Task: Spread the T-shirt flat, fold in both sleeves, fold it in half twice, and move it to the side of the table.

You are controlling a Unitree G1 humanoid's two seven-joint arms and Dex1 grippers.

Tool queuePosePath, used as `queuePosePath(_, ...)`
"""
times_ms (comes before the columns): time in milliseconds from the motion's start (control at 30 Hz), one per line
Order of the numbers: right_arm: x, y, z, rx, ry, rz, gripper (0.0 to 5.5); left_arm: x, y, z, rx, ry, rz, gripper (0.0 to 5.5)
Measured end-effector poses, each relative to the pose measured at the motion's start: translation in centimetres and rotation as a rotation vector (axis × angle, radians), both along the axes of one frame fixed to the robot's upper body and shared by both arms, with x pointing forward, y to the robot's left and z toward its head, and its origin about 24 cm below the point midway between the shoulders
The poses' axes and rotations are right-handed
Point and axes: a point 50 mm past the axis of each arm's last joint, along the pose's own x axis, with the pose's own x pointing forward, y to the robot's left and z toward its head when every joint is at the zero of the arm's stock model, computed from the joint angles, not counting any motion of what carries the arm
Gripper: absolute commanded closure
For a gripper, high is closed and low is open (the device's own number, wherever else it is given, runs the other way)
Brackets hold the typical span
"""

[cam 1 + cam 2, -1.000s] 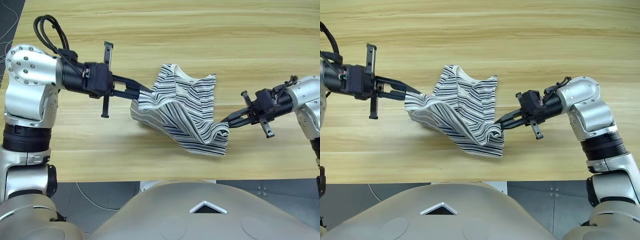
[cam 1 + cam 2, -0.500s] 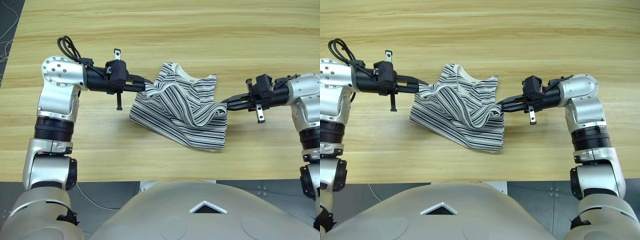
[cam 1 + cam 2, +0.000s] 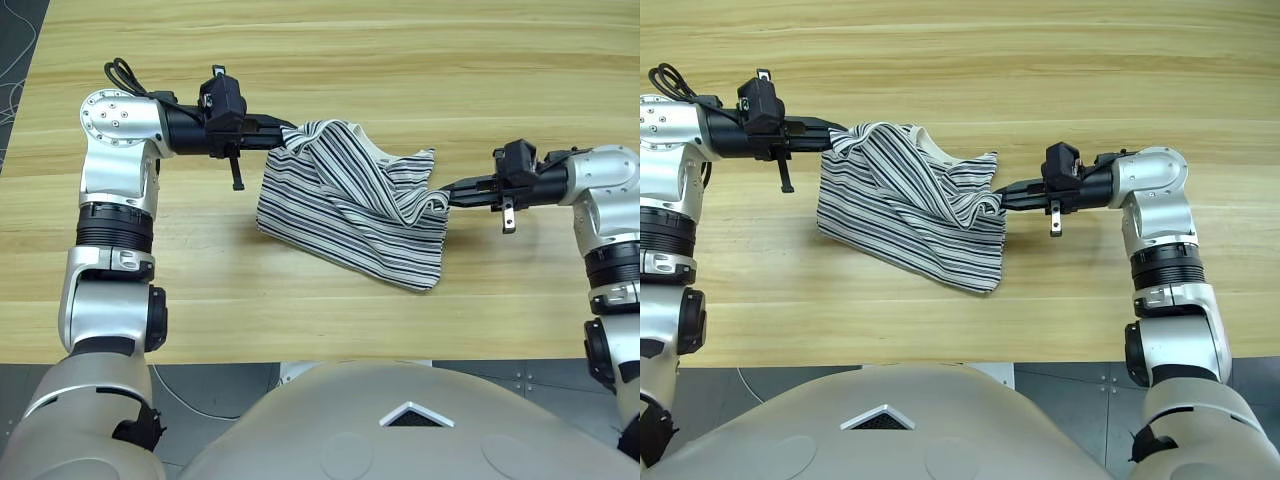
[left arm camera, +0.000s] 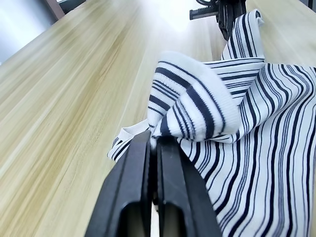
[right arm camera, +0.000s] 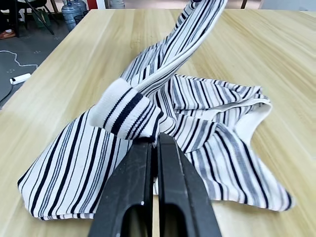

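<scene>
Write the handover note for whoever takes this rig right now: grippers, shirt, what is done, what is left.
Left gripper: shut on a bunched corner of the T-shirt, held above the table.
Right gripper: shut on the opposite corner, also raised.
T-shirt: mid-table, hanging between the two grippers, its near part lying on the wood, collar toward the far side.
Done: both corners are gripped and the shirt looks doubled over. Whether the sleeves are folded in cannot be told.
Left: lay the held edge down flat, finish the remaining folds, then move the shirt to the side of the table.
</scene>
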Motion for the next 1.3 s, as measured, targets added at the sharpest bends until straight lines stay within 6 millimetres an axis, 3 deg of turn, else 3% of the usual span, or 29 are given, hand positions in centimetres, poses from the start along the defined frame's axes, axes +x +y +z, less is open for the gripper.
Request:
queuePosePath(367, 0.9, -1.7, -1.0, -0.058, 0.014, -0.098, 5.4, 0.5, 0.7, -2.2, 0.04, 0.048, 0.058, 5.37)
queuePosePath(533, 0.9, -1.5, -1.2, -0.054, 0.011, -0.094, 5.4, 0.7, 0.3, -2.7, 0.037, 0.072, 0.068, 5.37)
queuePosePath(567, 0.9, -1.4, -1.3, -0.051, 0.019, -0.097, 5.24, 0.7, 0.2, -2.8, 0.033, 0.083, 0.07, 5.4)
queuePosePath(900, 2.0, -1.5, -1.1, -0.038, 0.022, -0.209, 3.27, 1.2, -0.1, -3.0, 0.005, 0.169, 0.113, 3.63)
queuePosePath(1000, 2.5, -1.8, -1.3, -0.07, -0.009, -0.267, 2.7, 2.3, 0.8, -2.8, 0.014, 0.149, 0.247, 3.58)
queuePosePath(1100, 3.0, -2.3, -1.7, -0.13, -0.067, -0.341, 2.66, 3.5, 1.8, -2.3, 0.007, 0.128, 0.394, 3.58)
queuePosePath(1300, 3.4, -2.2, -1.1, -0.136, -0.153, -0.353, 2.66, 4.1, 2.1, -1.1, -0.048, 0.052, 0.457, 3.58)
